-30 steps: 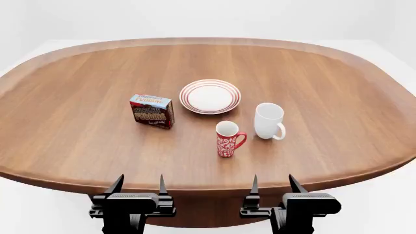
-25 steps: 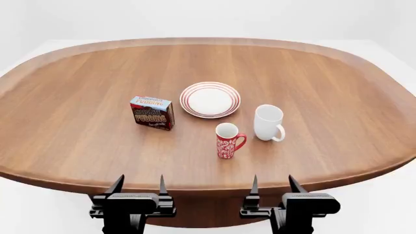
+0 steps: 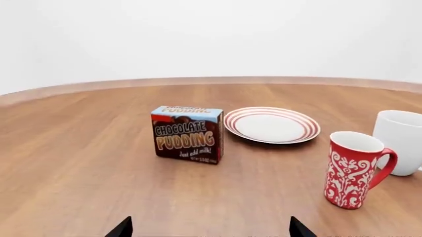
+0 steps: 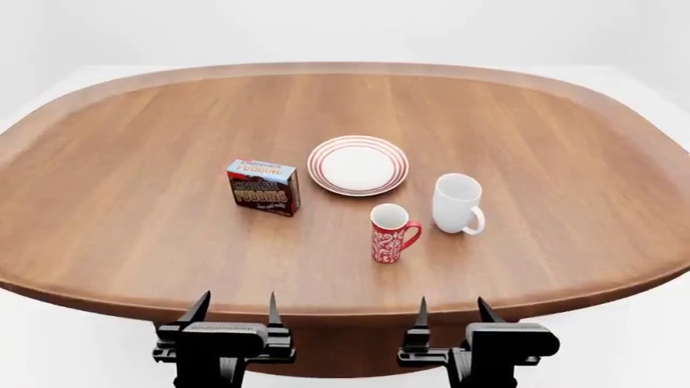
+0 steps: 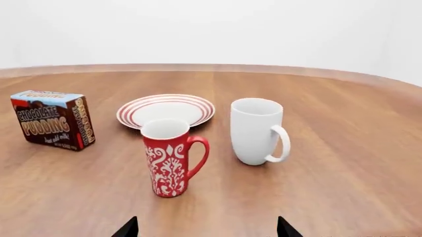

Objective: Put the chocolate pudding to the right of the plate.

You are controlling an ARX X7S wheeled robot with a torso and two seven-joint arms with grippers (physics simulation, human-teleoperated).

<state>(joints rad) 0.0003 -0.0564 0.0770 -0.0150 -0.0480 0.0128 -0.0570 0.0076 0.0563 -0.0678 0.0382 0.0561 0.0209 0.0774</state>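
Chocolate pudding (image 4: pixel 264 187) stands upright on the wooden table (image 4: pixel 129 234), just to the left of the plate (image 4: pixel 358 165), near it but not touching, so as I read it nothing of the task is done yet. I have both arms parked at the near edge of the table, well short of the plate: the left gripper (image 4: pixel 234 311) and the right gripper (image 4: pixel 452 311) each show their two fingers spread apart with nothing between them.

What is left is the whole job: reach in, take the carton, carry it across and set it down on the plate's right side. That side looks crowded to me. The white mug (image 4: pixel 457 204) sits to the right of the plate and nearer to me, and the red patterned mug (image 4: pixel 392 233) stands in front of the plate. I think there is free wood directly right of the plate, though I can't judge the gap well.
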